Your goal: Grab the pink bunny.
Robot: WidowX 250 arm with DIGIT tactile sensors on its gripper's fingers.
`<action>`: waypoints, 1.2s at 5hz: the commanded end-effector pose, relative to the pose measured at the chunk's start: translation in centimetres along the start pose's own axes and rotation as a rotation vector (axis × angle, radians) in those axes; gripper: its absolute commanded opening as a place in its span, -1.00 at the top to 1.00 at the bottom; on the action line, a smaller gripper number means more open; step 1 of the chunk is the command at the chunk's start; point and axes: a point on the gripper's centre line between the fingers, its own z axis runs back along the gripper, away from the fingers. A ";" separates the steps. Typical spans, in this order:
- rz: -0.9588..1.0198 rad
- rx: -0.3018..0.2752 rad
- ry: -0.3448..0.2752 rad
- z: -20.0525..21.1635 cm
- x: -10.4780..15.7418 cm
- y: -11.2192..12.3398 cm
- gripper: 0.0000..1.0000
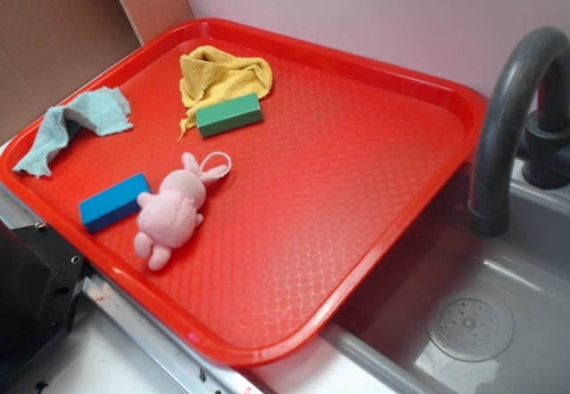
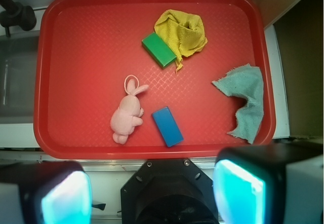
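Teal-lit pads of the claw [image 2: 152, 193] stand wide apart at the bottom of the wrist view, clamped on nothing and hanging high above the near edge of the tray [image 2: 91, 11], a stance that suits a first look down before any descent. Nearest on the red tray lies the pink bunny [image 2: 126, 117], flopped on its side with feet towards six o'clock and ears and white loop towards twelve. Just beside it, at three o'clock, sits a blue block [image 2: 167, 126], close enough that the claw will likely need to straddle the body clear of it. Further off at two o'clock a teal rag [image 2: 245, 100] drapes over the tray rim. Beyond, near twelve o'clock, a green block [image 2: 159, 49] touches a crumpled yellow cloth [image 2: 183, 31]. A sink [image 1: 499, 314] with a dark tap [image 1: 512, 109] adjoins the tray.
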 end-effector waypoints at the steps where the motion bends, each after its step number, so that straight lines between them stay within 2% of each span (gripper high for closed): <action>1: 0.000 0.000 0.000 0.0 0.0 0.0 -1.00; 3: 0.210 -0.010 0.029 -2.9 1.3 -1.2 -1.00; 4: 0.311 -0.008 0.020 -5.0 1.8 -1.7 -1.00; 6: 0.285 -0.017 0.026 -10.1 3.7 -3.2 -1.00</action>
